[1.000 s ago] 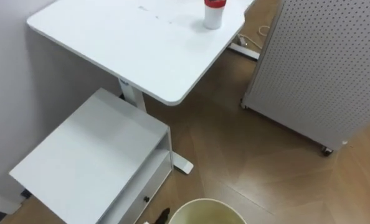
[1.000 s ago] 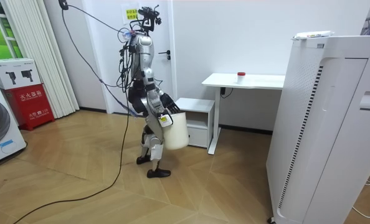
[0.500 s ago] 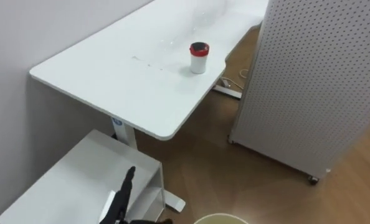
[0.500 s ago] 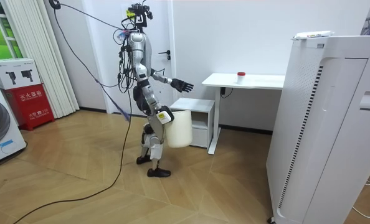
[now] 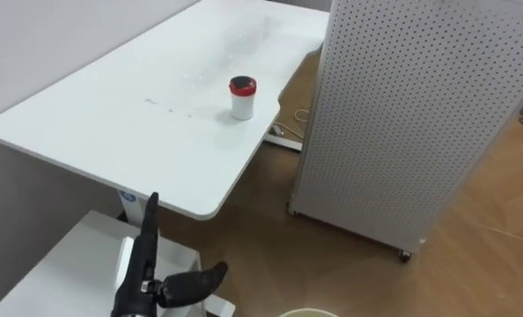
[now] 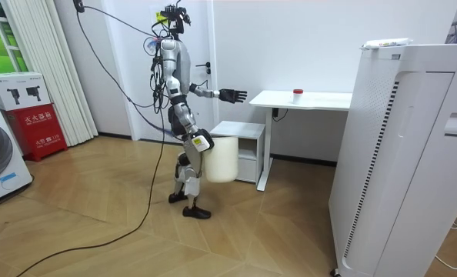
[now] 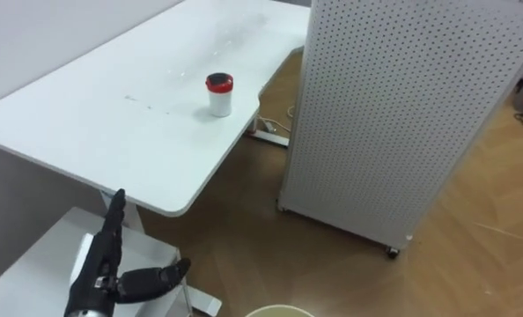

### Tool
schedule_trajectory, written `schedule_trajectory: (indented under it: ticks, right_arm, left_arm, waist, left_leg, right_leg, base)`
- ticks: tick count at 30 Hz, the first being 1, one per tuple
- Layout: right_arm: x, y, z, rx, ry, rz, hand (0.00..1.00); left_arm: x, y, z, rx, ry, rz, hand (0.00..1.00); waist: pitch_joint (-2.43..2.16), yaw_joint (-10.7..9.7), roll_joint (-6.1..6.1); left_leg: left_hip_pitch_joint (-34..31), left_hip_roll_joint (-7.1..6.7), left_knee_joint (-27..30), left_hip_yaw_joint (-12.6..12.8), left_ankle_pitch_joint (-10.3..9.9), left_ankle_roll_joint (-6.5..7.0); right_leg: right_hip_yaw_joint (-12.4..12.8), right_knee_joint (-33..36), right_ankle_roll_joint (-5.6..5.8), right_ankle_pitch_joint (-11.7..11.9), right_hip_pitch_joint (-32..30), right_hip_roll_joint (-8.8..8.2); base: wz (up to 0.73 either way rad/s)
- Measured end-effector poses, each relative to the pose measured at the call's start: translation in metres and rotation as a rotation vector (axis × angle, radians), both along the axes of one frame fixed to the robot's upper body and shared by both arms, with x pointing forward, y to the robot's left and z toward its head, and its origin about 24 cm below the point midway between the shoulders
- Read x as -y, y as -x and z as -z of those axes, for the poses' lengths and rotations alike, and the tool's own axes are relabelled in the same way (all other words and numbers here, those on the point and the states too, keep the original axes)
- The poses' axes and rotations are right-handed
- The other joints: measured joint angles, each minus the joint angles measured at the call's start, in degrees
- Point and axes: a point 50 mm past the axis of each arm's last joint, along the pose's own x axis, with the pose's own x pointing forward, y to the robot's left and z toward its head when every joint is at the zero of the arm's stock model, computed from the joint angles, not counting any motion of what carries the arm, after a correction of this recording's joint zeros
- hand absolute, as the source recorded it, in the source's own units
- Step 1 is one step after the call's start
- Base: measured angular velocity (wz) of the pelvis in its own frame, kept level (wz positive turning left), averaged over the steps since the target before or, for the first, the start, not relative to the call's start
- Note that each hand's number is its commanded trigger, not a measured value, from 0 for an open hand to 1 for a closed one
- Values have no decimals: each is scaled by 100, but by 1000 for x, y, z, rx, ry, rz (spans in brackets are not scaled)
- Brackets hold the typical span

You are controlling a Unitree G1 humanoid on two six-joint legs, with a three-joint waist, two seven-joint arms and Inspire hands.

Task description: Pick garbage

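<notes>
Cup [image 5: 242,97] with a red lid, upright on the tabletop [image 5: 112,132], close to the edge that faces the perforated panel [image 5: 402,114]. That's the garbage, and nobody has it yet. Left hand [image 5: 143,280] is out in front, wide open, fingers straight and thumb splayed. It hangs over the low cabinet [image 5: 77,264], short of the tabletop's near edge, with the cup well apart at one o'clock from it. In the room view the right hand [image 6: 200,143] is down at the hip by the bin [image 6: 221,158]. How it grips there, I cannot tell.

Here's where it could get ugly. The hand looks to sit about level with the tabletop's rim, so a flat push forward could jam the fingertips into that edge. The cup is small, light and probably slick. Straight fingers arriving from seven o'clock would shove it rather than catch it, and at three o'clock it has little tabletop left. One nudge and it tips, rolls and drops into the gap before the panel.

The cabinet stands between robot and tabletop, so the reach is long, and a deep lean could swing the bin into the cabinet. Closing too early would pinch air or clip the lid.
</notes>
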Motion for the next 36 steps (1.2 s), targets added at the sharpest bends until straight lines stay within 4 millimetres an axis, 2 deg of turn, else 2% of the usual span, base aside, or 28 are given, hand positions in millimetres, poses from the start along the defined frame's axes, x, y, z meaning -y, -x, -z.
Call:
schedule_trajectory:
  ticks: [7,9,10,11,12,13,14,15,16,17,18,19,20,21,23,24,25,26,28,29,30,31,32,33,34,35,36]
  right_arm:
    - [-2,-4,-2,21,-3,-18,100]
    - [-3,-5,-2,25,-5,-20,100]
    - [-3,-4,-2,23,-1,-20,100]
    - [-3,-3,-2,19,0,-19,100]
    - [-3,0,-1,12,-3,-17,100]
    - [-3,2,0,0,-6,-16,100]
    - [-2,2,0,-4,-4,-16,100]
    - [0,2,0,-7,2,-18,100]
    - [0,3,0,-11,8,-27,100]
    - [0,4,0,-16,11,-33,100]
    - [2,7,1,-26,17,-33,100]
    - [5,10,1,-33,31,-25,100]
    - [7,11,1,-38,38,-23,100]
    - [11,13,1,-45,53,-17,100]
    - [14,14,0,-53,80,-10,100]
    - [16,15,0,-58,92,-8,100]
    - [17,16,1,-65,102,-1,100]
    - [17,18,1,-70,104,0,100]
    - [18,24,2,-86,105,2,100]
    - [18,26,2,-90,106,3,100]
    - [18,29,3,-101,103,4,100]
    - [18,29,3,-107,99,2,100]
    - [18,29,3,-105,99,3,100]
    - [19,28,3,-102,98,5,100]
    - [19,28,3,-101,95,7,100]
    - [18,28,3,-100,93,9,100]
    - [18,27,3,-99,93,8,100]
  left_arm:
    - [-3,-4,-6,25,8,-9,0]
    - [-4,-4,-6,25,6,-10,0]
    - [-4,-4,-6,24,6,-13,0]
    - [-5,-4,-6,26,6,-15,0]
    - [-6,-5,-7,30,7,-23,0]
    - [-8,-5,-8,35,8,-30,0]
    - [-9,-6,-10,42,10,-36,0]
    - [-9,-7,-16,68,19,-39,0]
    - [-9,-8,-20,89,19,-37,0]
    - [-9,-9,-21,92,19,-37,0]
    - [-10,-7,-19,86,29,-42,0]
    - [-8,-8,-19,84,48,-40,0]
    - [-8,-8,-19,84,54,-40,0]
    - [-8,-7,-18,81,60,-46,0]
    - [-10,-6,-18,78,58,-59,0]
    - [-10,-6,-18,78,58,-59,0]
    - [-10,-6,-17,76,66,-57,0]
    - [-10,-6,-17,76,66,-54,0]
    - [-10,-6,-18,74,65,-39,0]
    - [-10,-6,-18,75,64,-37,0]
    - [-10,-5,-17,72,63,-38,0]
    - [-12,-2,-16,67,59,-45,0]
    - [-13,-1,-16,68,56,-46,0]
    - [-14,-2,-20,83,55,-45,0]
    - [-16,-3,-25,106,54,-52,0]
    - [-17,-4,-27,116,54,-53,0]
    - [-16,-4,-29,128,55,-52,0]
  waist:
    - [34,-15,-31]
    - [47,-1,-54]
    - [49,-11,-56]
    - [47,-9,-63]
    - [52,23,-102]
    - [44,25,-122]
    - [45,31,-103]
    - [51,70,-28]
    - [37,78,6]
    - [31,102,6]
    - [51,145,-53]
    - [25,114,-11]
    - [20,119,1]
    - [37,167,-30]
    - [31,199,-50]
    - [31,213,-70]
    - [24,319,-77]
    - [22,346,-89]
    - [-33,416,-81]
    - [-30,452,-90]
    - [-47,497,-103]
    - [-86,503,-102]
    - [-81,501,-133]
    - [-99,499,-146]
    - [-85,500,-204]
    - [-77,499,-252]
    - [-70,506,-287]
  left_leg:
    - [146,87,145,130,-16,-36]
    - [154,145,287,209,-63,-116]
    - [125,222,501,246,-131,-228]
    - [88,274,662,257,-158,-272]
    - [37,370,1058,356,-180,-308]
    - [-148,531,1725,354,-185,-318]
    - [-296,642,2142,292,-179,-323]
    - [-590,853,2970,36,-101,-369]
    - [-893,994,3629,-247,175,-376]
    - [-1012,1032,3892,-356,365,-352]
    - [-1221,992,4311,-695,673,-272]
    - [-1514,900,4425,-969,591,-242]
    - [-1648,840,4393,-1003,522,-225]
    - [-1953,697,4197,-1032,449,-231]
    - [-2351,457,3493,-1043,478,-276]
    - [-2538,285,2825,-1045,508,-295]
    - [-2619,129,2031,-1063,617,-389]
    - [-2635,60,1637,-1061,709,-393]
    - [-2686,-97,481,-1042,1119,-343]
    - [-2680,-100,316,-1047,1208,-320]
    - [-2655,-101,168,-1052,1509,-250]
    - [-2598,-173,177,-1060,1811,-118]
    - [-2573,-231,183,-1084,1926,-34]
    - [-2521,-347,247,-1053,2045,122]
    - [-2508,-472,398,-1018,2041,249]
    - [-2508,-530,532,-995,1942,296]
    - [-2505,-599,795,-932,1716,315]
  right_leg:
    - [-44,94,-79,-131,128,40]
    - [-53,233,-120,-245,118,50]
    - [-97,342,-166,-344,124,57]
    - [-142,398,-196,-401,128,56]
    - [-199,527,-251,-535,119,35]
    - [-191,649,-370,-723,131,32]
    - [-160,713,-415,-780,132,62]
    - [-68,854,-506,-883,132,174]
    - [53,976,-596,-987,153,299]
    - [120,996,-626,-1015,214,350]
    - [249,1007,-675,-1062,342,417]
    - [309,1015,-716,-1110,392,470]
    - [333,1021,-738,-1129,411,471]
    - [408,1017,-779,-1169,438,469]
    - [531,947,-799,-1200,485,467]
    - [592,914,-792,-1258,530,467]
    - [674,917,-805,-1327,573,469]
    - [695,911,-803,-1365,600,469]
    - [717,891,-781,-1579,783,498]
    - [737,883,-777,-1632,851,512]
    - [791,844,-745,-1746,979,512]
    - [843,769,-682,-1840,1144,464]
    - [855,723,-638,-1878,1201,430]
    - [863,693,-551,-1986,1281,309]
    - [824,661,-440,-2063,1386,167]
    - [801,657,-398,-2082,1434,93]
    - [778,739,-292,-2070,1521,-32]
  base:
    - [-7]
    - [-9]
    - [-7]
    - [-14]
    - [-27]
    - [-35]
    - [-49]
    - [-57]
    - [-59]
    - [-58]
    - [-41]
    - [-36]
    - [-29]
    - [-43]
    - [-35]
    - [-28]
    - [-30]
    - [-25]
    - [-5]
    - [-11]
    - [-16]
    - [-13]
    - [-5]
    - [4]
    - [5]
    - [10]
    - [0]
